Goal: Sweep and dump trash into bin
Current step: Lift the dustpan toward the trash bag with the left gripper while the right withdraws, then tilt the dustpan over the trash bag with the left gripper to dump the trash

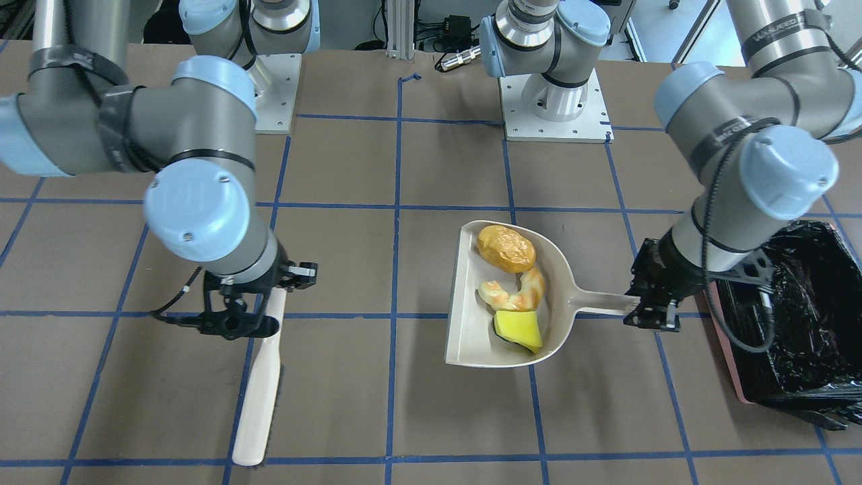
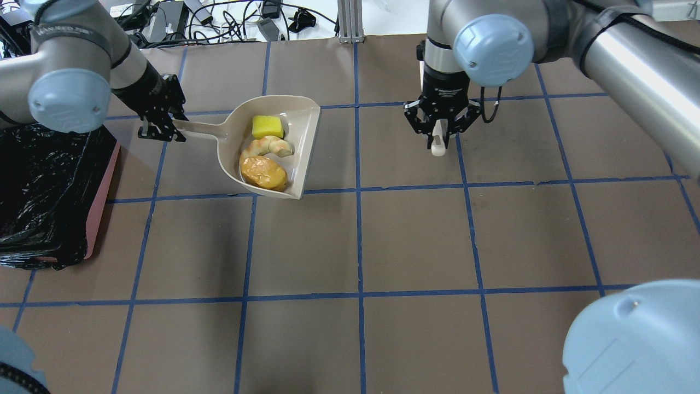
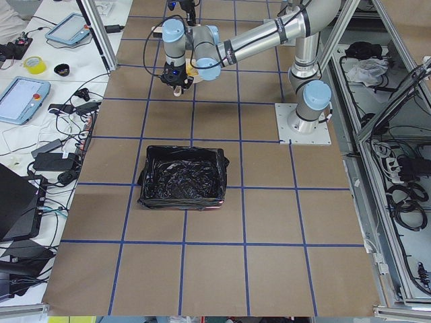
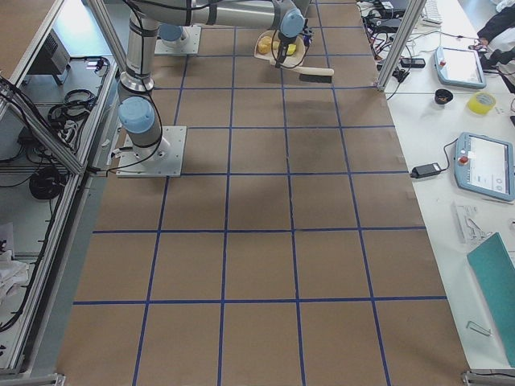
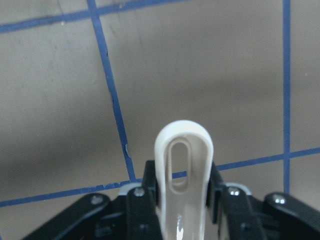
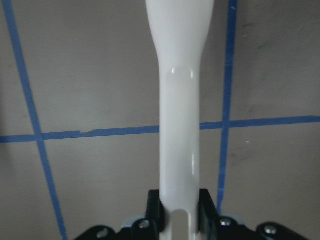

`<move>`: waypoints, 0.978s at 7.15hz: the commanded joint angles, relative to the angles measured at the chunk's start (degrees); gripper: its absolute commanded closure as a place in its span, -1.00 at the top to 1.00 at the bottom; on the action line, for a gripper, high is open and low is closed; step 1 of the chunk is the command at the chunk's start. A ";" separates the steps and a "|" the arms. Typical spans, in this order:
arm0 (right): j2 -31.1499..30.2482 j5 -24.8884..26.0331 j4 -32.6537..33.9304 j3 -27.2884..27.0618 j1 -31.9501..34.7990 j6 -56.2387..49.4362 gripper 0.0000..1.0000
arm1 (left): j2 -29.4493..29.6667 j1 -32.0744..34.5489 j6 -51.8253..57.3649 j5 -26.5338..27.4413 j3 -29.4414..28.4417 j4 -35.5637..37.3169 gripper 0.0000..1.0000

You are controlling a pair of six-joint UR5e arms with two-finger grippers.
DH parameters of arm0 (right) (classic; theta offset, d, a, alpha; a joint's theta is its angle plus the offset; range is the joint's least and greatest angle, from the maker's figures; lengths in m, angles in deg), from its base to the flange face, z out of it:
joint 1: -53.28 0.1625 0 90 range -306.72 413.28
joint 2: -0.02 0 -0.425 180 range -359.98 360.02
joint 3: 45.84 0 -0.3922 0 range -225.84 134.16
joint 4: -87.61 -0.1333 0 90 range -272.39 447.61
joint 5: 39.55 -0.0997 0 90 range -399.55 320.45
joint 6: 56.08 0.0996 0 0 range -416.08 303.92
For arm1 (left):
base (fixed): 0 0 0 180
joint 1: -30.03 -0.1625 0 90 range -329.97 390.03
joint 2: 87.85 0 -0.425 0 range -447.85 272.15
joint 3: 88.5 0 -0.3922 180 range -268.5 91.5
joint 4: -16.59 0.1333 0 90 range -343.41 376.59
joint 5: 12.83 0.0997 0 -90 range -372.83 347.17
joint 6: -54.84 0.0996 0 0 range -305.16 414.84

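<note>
The beige dustpan is held up above the table with all the trash in it: the golden-brown bread lump, the pale cream curved slice and the yellow wedge. The overhead view shows them too: lump, slice, wedge. My left gripper is shut on the dustpan handle, beside the bin, which is pink-sided and lined with a black bag. My right gripper is shut on the handle of a beige brush that is held up above the table.
The bin stands well in from the table's edge on my left side, just beyond the left gripper. The right gripper is about two grid squares from the dustpan. Blue tape lines grid the brown table. The arm bases stand at the back.
</note>
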 commanded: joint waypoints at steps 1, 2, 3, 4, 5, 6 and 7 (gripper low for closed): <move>-0.29 2.00 0.42 -2.03 -6.23 -6.43 -1.00 | 1.10 -9.37 12.32 -2.89 -7.85 -7.08 -1.00; -0.46 4.00 1.82 -4.31 -9.21 -10.71 -1.00 | 1.36 -12.82 16.13 -3.16 -10.66 -10.06 -1.00; -0.73 4.20 3.66 -6.94 -13.59 -14.75 -1.00 | 1.71 -15.81 20.08 -3.94 -13.21 -13.40 -1.00; -3.17 4.29 6.20 -10.01 -17.55 -19.58 -1.00 | 2.24 -19.84 24.82 -3.86 -15.76 -14.04 -1.00; -4.76 4.29 10.75 -14.04 -21.24 -24.06 -1.00 | 2.94 -23.71 31.40 -3.78 -17.35 -15.09 -1.00; -5.03 4.37 15.58 -17.13 -23.72 -27.33 -1.00 | 4.43 -26.88 36.86 -3.95 -18.85 -14.67 -1.00; -4.86 4.37 18.07 -17.94 -24.70 -30.23 -1.00 | 6.27 -28.65 41.26 -3.78 -21.39 -14.49 -1.00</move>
